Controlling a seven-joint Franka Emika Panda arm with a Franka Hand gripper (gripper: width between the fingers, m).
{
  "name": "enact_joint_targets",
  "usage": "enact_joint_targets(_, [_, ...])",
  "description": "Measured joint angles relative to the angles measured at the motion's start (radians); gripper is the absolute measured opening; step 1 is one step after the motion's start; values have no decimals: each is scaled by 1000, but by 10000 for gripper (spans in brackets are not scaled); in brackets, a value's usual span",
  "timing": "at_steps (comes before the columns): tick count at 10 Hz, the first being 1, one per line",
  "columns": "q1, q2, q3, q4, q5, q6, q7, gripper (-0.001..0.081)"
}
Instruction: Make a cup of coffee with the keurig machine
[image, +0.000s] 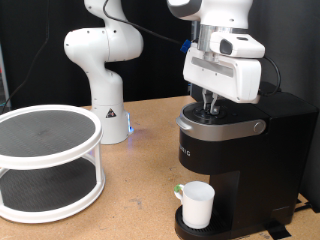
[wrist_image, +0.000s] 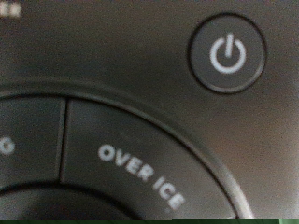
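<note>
The keurig machine (image: 235, 160), black with a grey lid rim, stands at the exterior view's right. The white cup (image: 197, 203) sits on its round drip base under the spout. My gripper (image: 210, 104) points straight down onto the machine's top, its fingertips at the button panel. In the wrist view I see only the panel from very close: a round power button (wrist_image: 227, 54) and a segment marked OVER ICE (wrist_image: 140, 171). The fingers do not show in the wrist view.
A white two-tier round stand (image: 47, 160) with dark shelves occupies the exterior view's left. My own arm's white base (image: 105, 70) stands behind on the wooden table (image: 135, 190). Black curtain lies behind.
</note>
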Motion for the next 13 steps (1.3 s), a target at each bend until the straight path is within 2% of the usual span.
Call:
enact_joint_targets(6, [0, 6, 6, 13, -41, -42, 42, 4])
enact_joint_targets(9, [-4, -12, -10, -20, 40, 28, 22, 4])
enact_joint_targets(13, [-5, -18, -19, -26, 77, 34, -5, 4])
